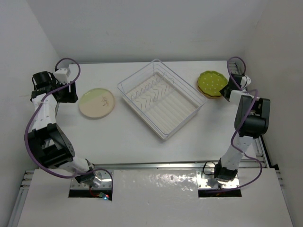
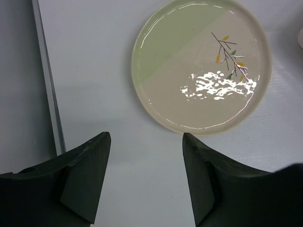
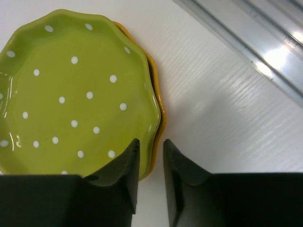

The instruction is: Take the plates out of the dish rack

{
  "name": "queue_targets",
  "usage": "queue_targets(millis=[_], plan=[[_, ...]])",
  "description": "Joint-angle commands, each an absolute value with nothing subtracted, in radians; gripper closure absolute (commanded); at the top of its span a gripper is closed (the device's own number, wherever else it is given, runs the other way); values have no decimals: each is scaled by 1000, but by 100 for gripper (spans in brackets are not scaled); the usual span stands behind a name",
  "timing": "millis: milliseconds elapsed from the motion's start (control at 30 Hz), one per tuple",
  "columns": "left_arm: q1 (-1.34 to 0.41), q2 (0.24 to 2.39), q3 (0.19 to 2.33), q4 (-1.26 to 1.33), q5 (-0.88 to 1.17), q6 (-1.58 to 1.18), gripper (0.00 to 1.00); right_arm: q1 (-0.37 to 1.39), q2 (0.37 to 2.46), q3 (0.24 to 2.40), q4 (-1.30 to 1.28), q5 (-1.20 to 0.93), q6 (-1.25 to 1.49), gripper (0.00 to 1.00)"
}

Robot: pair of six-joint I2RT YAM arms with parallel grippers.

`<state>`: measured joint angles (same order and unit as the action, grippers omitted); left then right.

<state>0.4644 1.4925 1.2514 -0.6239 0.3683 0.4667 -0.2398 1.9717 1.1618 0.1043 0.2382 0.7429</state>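
Top view: the dish rack [image 1: 161,97] sits mid-desk [image 1: 142,142], turned at an angle. A pale green-and-cream plate [image 1: 97,103] lies flat to the left of the rack. At far right, a green dotted plate [image 1: 212,81] is stacked on an orange-yellow plate [image 1: 209,95]. The left pincer [image 1: 67,92] is just left of the pale plate; the right pincer [image 1: 228,90] is at the stack's right edge.

Left wrist view: left pincer [image 2: 144,156] open, fingers wide apart, nothing between them. The pale plate [image 2: 201,66] lies just beyond the tips, apart from them.

Right wrist view: right pincer [image 3: 150,142] has only a narrow gap, right at the stacked rims of green [image 3: 71,94] over orange-yellow [image 3: 161,118]. Cannot tell whether it pinches a rim.
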Motion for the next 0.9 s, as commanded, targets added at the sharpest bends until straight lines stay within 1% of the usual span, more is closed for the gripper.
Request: queue_targets(millis=[0, 33, 100, 133, 300, 400, 433, 467, 533, 567, 633, 667, 700, 733, 800, 867], plan=[[454, 1496, 1287, -595, 373, 472, 40, -239, 1879, 1155, 153, 291, 712, 71], [453, 1497, 1287, -595, 373, 472, 40, -238, 1873, 1154, 156, 293, 712, 66], [454, 1500, 1285, -594, 376, 472, 40, -238, 1865, 1149, 161, 293, 700, 62], [454, 1500, 1285, -594, 377, 471, 40, -238, 1861, 1150, 164, 288, 695, 58], [454, 1505, 1287, -591, 379, 471, 40, -238, 1838, 1154, 153, 270, 643, 52], [454, 1500, 1289, -592, 373, 471, 40, -238, 1769, 1111, 153, 270, 604, 45], [454, 1496, 1287, -594, 368, 471, 40, -238, 1719, 1071, 156, 275, 585, 45], [454, 1491, 1285, -592, 362, 471, 40, -238, 1688, 1048, 160, 278, 577, 40], [454, 1479, 1284, -591, 350, 474, 40, -239, 1622, 962, 175, 279, 554, 37], [456, 1474, 1282, -591, 347, 480, 40, -239, 1553, 936, 178, 276, 549, 31], [459, 1457, 1278, -583, 330, 485, 40, -238, 1455, 856, 175, 255, 525, 28], [462, 1451, 1270, -577, 327, 483, 40, -238, 1454, 832, 173, 255, 514, 25], [466, 1442, 1256, -572, 327, 485, 39, -238, 1389, 806, 173, 244, 503, 21], [468, 1427, 1249, -568, 328, 494, 39, -238, 1318, 748, 178, 239, 482, 19], [469, 1399, 1226, -572, 328, 505, 39, -238, 1240, 686, 205, 244, 463, 15], [466, 1375, 1207, -578, 351, 540, 39, -238, 1159, 589, 251, 248, 443, 13]])
